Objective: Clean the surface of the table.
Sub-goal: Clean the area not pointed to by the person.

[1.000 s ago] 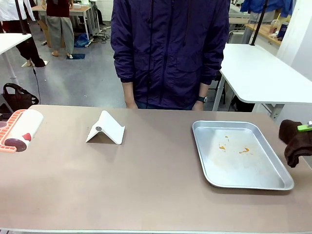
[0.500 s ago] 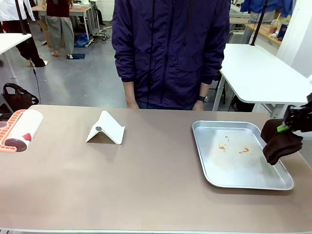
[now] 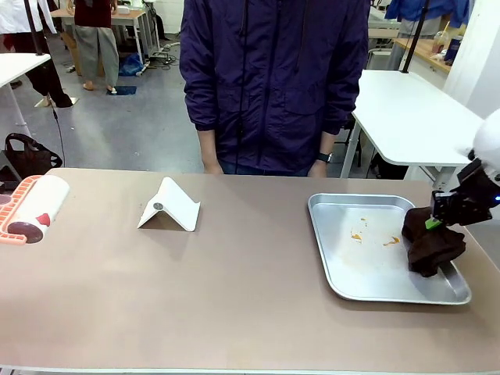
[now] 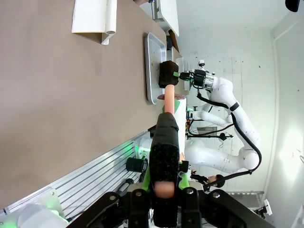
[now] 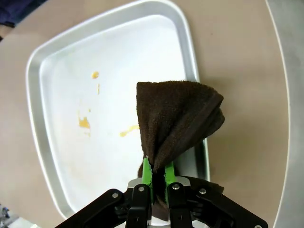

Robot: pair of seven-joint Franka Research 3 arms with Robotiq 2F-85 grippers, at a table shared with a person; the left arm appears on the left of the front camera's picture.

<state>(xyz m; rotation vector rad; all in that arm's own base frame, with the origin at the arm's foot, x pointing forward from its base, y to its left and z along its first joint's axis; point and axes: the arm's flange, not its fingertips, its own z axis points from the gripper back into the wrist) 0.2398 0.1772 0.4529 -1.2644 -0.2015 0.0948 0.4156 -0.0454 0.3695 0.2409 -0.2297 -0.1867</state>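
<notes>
The taupe-brown table [image 3: 234, 297] carries a metal tray [image 3: 367, 269] on its right side, with orange stains [image 3: 391, 241] on the tray floor. My right gripper [image 3: 433, 221] hovers over the tray's right part, shut on a dark brown cloth [image 3: 433, 248] that hangs down onto it. In the right wrist view the cloth [image 5: 176, 118] fans out from the gripper [image 5: 156, 173] above the tray [image 5: 71, 156], to the right of the stains [image 5: 84, 122]. My left gripper [image 4: 165, 183] is shut on the black handle [image 4: 165, 142] of a roller-like tool, off the table's left end.
A white folded stand [image 3: 169, 205] sits left of centre. A white and red roller-like thing [image 3: 31, 207] shows at the left edge. A person in a dark purple jacket [image 3: 273, 78] stands at the far side, hands down. A white table [image 3: 414, 117] stands behind on the right.
My right gripper has carried the brown cloth leftward and down, from just right of the tray to over the tray's right part. Nothing else has moved.
</notes>
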